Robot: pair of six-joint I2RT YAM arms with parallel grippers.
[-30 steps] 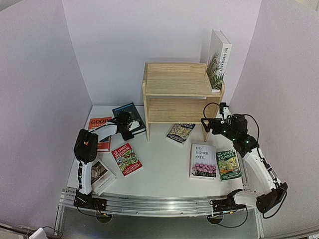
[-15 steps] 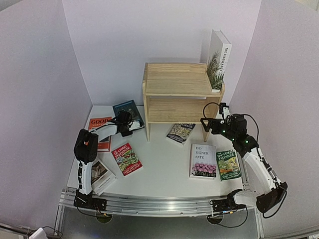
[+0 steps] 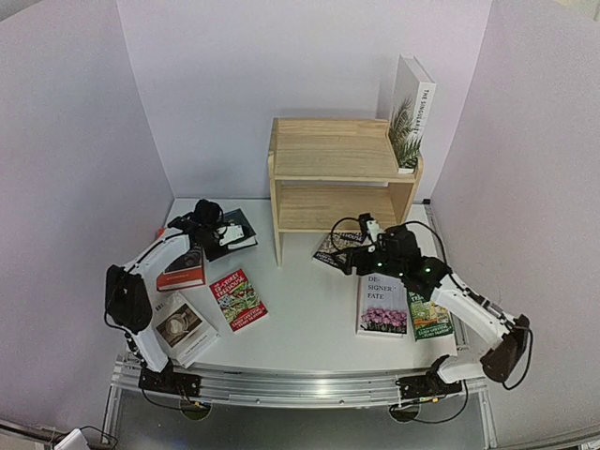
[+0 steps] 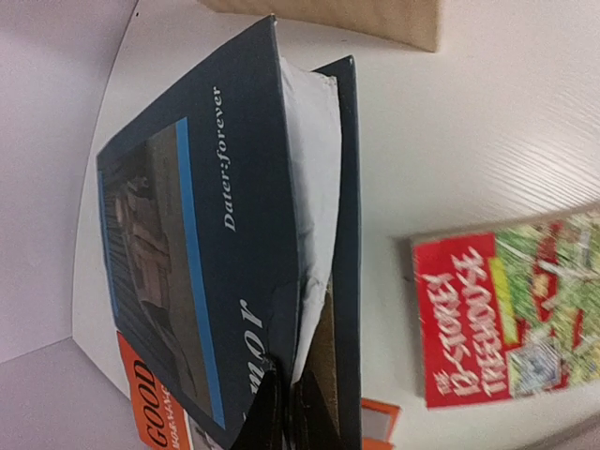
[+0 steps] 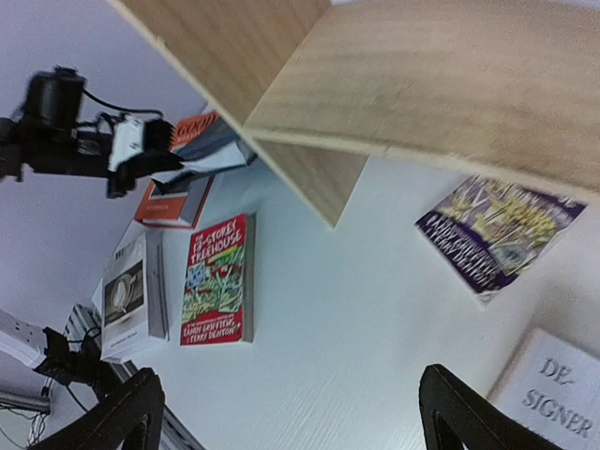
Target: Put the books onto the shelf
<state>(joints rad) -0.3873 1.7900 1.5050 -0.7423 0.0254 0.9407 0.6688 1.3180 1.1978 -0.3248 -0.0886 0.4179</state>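
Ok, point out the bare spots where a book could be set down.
Free: both shelf tiers, bar the upright white book at top right; table centre between red book and Designer Fate book. Crowded: the left edge around the orange book.

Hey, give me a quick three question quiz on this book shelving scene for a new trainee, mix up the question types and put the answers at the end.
1. True or false: the right gripper stands open, holding nothing.
2. Which book is the left gripper shut on? A, the red one; B, the dark blue book; C, the green one.
3. Where on the shelf does the upright white book stand?
Key: 1 true. 2 B. 3 On its top board, at the right end.
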